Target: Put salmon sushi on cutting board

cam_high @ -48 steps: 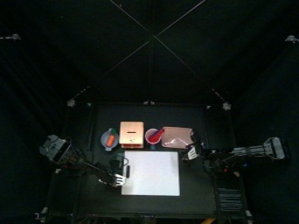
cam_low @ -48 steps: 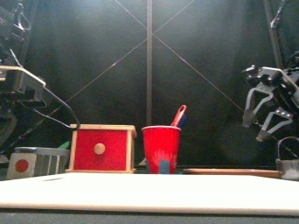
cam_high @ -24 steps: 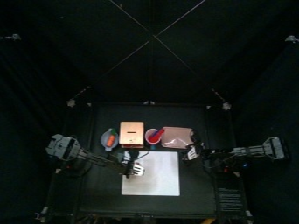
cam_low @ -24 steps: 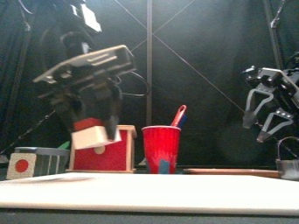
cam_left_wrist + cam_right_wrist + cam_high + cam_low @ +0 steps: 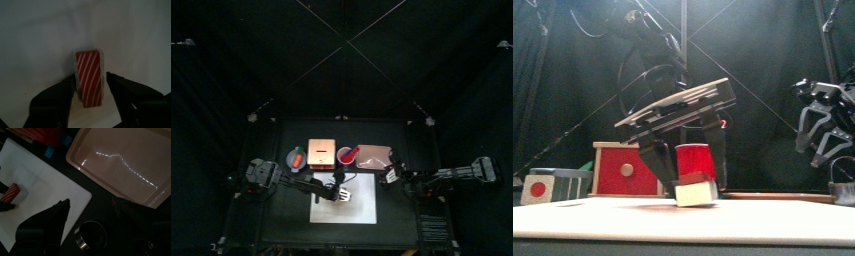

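I have the sushi (image 5: 89, 77) pinched in my left gripper (image 5: 684, 178), low over the board (image 5: 687, 222).

Working out from the board: off its left end in the front view I see a grey box (image 5: 553, 186) with a red dot, and just right of that a red-faced wooden box (image 5: 625, 171). My left gripper (image 5: 334, 190) reaches in over the board's left part, jaws closed narrowly on either side of the sushi (image 5: 692, 189), whose striped pink top shows in the wrist view with the white board (image 5: 85, 25) right beneath it; I cannot tell whether it touches. Behind the gripper stands the red cup (image 5: 695, 160). A pinkish tray (image 5: 127, 160) lies beyond the board's far right corner. My right gripper (image 5: 828, 135) hangs above the board's right end, jaws spread wide and holding nothing.
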{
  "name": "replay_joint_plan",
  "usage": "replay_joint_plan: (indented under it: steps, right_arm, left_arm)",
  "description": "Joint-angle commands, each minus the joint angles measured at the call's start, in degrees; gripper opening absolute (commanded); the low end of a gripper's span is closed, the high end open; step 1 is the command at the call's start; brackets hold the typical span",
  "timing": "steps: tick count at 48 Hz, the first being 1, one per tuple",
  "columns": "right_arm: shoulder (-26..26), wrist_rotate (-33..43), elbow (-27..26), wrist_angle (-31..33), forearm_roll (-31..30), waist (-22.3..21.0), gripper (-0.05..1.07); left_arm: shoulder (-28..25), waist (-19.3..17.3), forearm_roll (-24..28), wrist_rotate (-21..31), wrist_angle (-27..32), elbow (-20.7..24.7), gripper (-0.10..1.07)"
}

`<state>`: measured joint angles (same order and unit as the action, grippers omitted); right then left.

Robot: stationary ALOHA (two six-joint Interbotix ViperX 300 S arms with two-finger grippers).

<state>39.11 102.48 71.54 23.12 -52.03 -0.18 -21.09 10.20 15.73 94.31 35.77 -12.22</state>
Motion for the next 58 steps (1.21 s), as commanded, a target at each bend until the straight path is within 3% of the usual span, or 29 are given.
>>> replay_joint_plan:
  steps: [1, 5, 11, 22, 33, 38, 48, 52, 58]
  right_arm:
    - [-0.09, -0.09, -0.44, 0.00, -0.26, 0.09, 0.98]
    - [-0.09, -0.09, -0.44, 0.00, -0.09, 0.09, 0.98]
    - [0.09, 0.00, -0.35, 0.00, 0.09, 0.09, 0.98]
    - [0.26, 0.18, -0.62, 0.00, 0.79, -0.26, 0.98]
    - [0.18, 0.35, -0.79, 0.00, 1.49, -0.09, 0.98]
    - [0.26, 0.35, -0.88, 0.00, 2.29, -0.44, 0.98]
    - [0.26, 0.18, -1.05, 0.00, 2.81, -2.11, 0.98]
    - [0.26, 0.26, -1.14, 0.00, 2.99, -2.99, 0.98]
    - [0.26, 0.26, -1.14, 0.00, 3.78, -4.22, 0.98]
  left_arm:
    - [3.08, -0.44, 0.44, -0.44, -0.18, 0.26, 1.03]
    - [6.77, -0.53, -0.09, -2.72, -0.09, -2.55, 1.03]
    - [16.00, -0.79, -2.81, -4.39, 0.44, -10.63, 1.03]
    - [30.50, -0.79, -2.02, -4.48, -0.97, -25.75, 1.03]
    - [39.20, -0.79, 1.49, -5.36, -1.41, -33.31, 1.03]
    - [44.21, -0.18, 6.59, -5.98, -1.41, -35.33, 1.03]
    - [56.78, -0.79, 16.35, -6.86, -2.72, -43.77, 1.03]
    - [63.19, -2.02, 23.29, -7.73, -6.15, -47.55, 1.03]
    - [68.55, -5.71, 30.76, -8.26, -11.43, -51.24, 1.03]
